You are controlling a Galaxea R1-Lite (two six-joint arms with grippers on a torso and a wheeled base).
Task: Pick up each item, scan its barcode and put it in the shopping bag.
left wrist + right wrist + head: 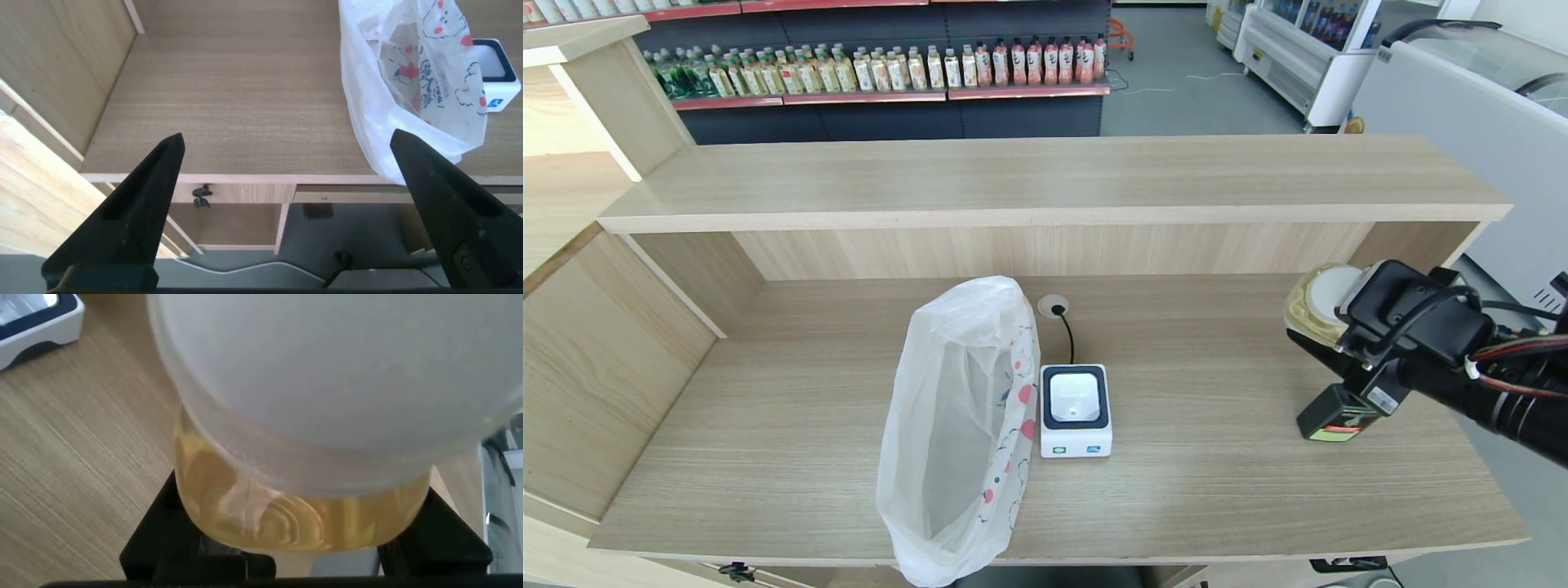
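Note:
My right gripper (pixel 1321 328) is shut on a clear jar (pixel 1316 300) with a white lid and yellowish contents, at the right end of the wooden counter (pixel 1217 457). In the right wrist view the jar (pixel 310 416) sits between the black fingers (pixel 155 539). A small black box (pixel 1334 413) stands on the counter just under that arm. The white scanner (pixel 1076 409) sits mid-counter, with the open white shopping bag (pixel 960 425) at its left. In the left wrist view my left gripper (pixel 286 212) hangs open and holds nothing, off the counter's front edge, with the bag (pixel 417 82) and scanner (pixel 497 72) beyond.
A raised wooden ledge (pixel 1054 184) runs along the counter's back, and a side wall (pixel 596 359) closes its left end. The scanner's cable goes into a hole (pixel 1054 306) behind it. Bare counter lies between scanner and black box.

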